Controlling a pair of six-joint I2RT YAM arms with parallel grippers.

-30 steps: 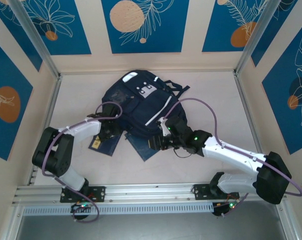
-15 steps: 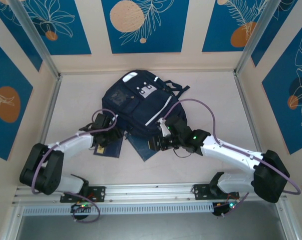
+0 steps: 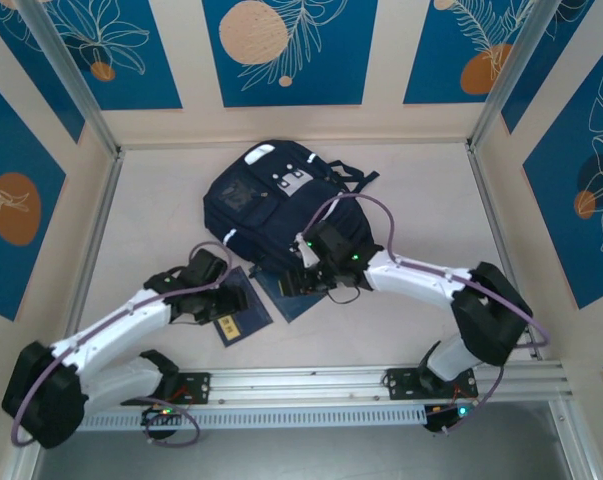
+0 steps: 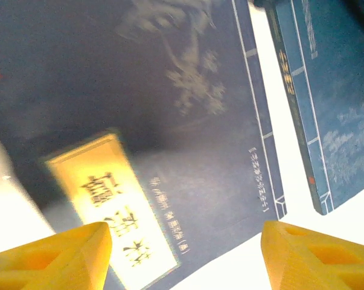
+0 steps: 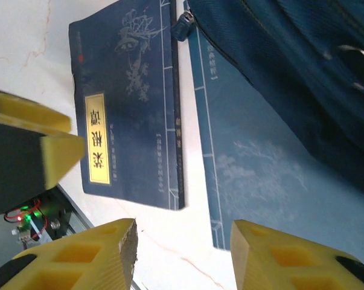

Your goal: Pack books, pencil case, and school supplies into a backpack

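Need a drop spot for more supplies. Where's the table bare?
Bare: table right of the backpack to the wall, and left of it. Crowded in front: labelled book, second book, left fingers and right fingers over them.

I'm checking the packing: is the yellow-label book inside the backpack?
No, outside: the book lies flat on the table beside the backpack.

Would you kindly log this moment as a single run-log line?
left pincer: open above yellow-labelled book | right pincer: open above second book, partly under backpack | held: nothing
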